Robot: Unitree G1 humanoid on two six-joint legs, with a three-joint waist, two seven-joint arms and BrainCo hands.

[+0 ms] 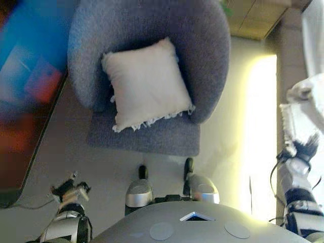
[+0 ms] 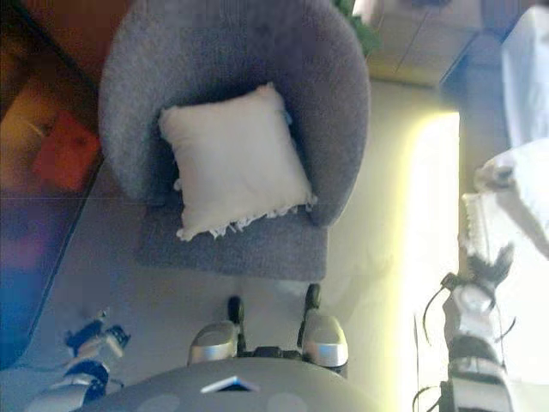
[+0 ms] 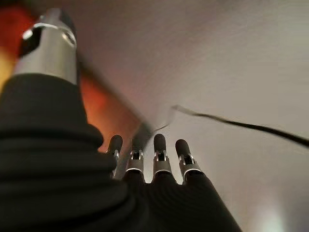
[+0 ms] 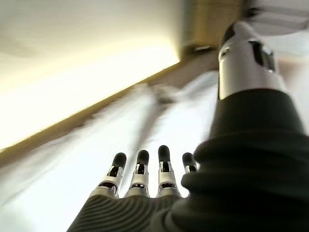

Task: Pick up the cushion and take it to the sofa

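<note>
A white square cushion (image 1: 146, 85) with a fringed lower edge lies on the seat of a grey round-backed armchair (image 1: 202, 45) straight ahead. It also shows in the right eye view (image 2: 233, 160). My left hand (image 1: 71, 192) hangs low at the lower left, well short of the chair, fingers straight and empty; its wrist view shows the fingers (image 3: 159, 150) over bare floor. My right hand (image 1: 298, 152) hangs at the far right beside white cloth, fingers straight and empty (image 4: 140, 169).
A lit screen with a red patch (image 2: 64, 150) is left of the armchair. White cloth-covered furniture (image 1: 309, 101) stands at the right edge. A wooden piece (image 1: 255, 17) stands at the back right. Pale floor (image 1: 228, 126) lies between chair and cloth.
</note>
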